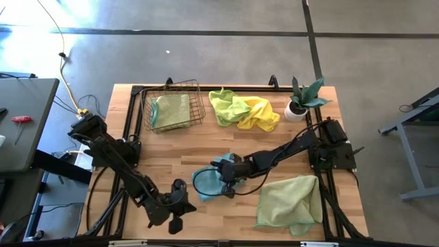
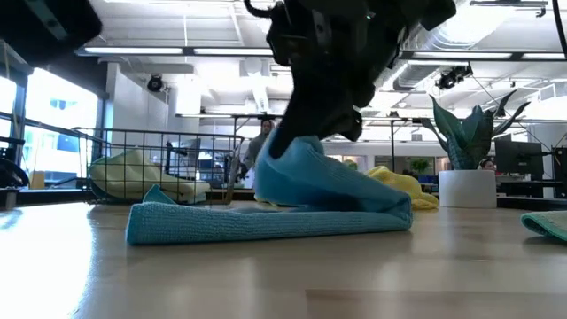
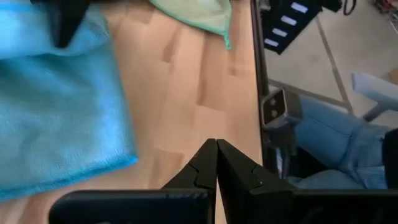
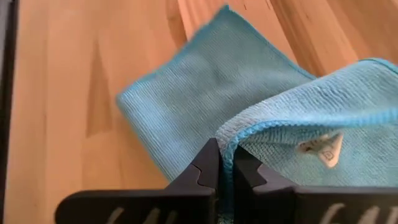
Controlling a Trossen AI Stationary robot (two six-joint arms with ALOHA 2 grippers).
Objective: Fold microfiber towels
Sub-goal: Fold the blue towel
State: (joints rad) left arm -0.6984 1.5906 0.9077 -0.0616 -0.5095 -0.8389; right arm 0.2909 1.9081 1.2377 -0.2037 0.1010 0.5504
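- The light blue towel point(image 1: 209, 182) lies partly folded on the wooden counter point(image 1: 206, 147), well in front of the wire basket point(image 1: 175, 104) and toward the counter's front edge; in the low view point(image 2: 266, 217) one part lies flat while another is lifted up over it.
- The right tool point(image 4: 225, 163) is pinching the hemmed edge of this blue towel, its fingers pressed together on the cloth; a small label point(image 4: 320, 146) shows on the raised flap.
- The left tool point(image 3: 216, 163) is pressed together and holds nothing; it sits just beside the blue towel, nearer the counter's front edge than the wire basket is.
- A pale green towel point(image 1: 291, 200) lies spread out on the far side of the blue towel from the left tool, near the front corner.
- A lime green towel point(image 1: 230, 106) and a yellow towel point(image 1: 260, 113) lie bunched together just beside the wire basket.
- Another pale green towel point(image 1: 171, 110) rests inside the wire basket.
- A potted plant point(image 1: 302, 101) stands beyond the yellow towel from the basket.
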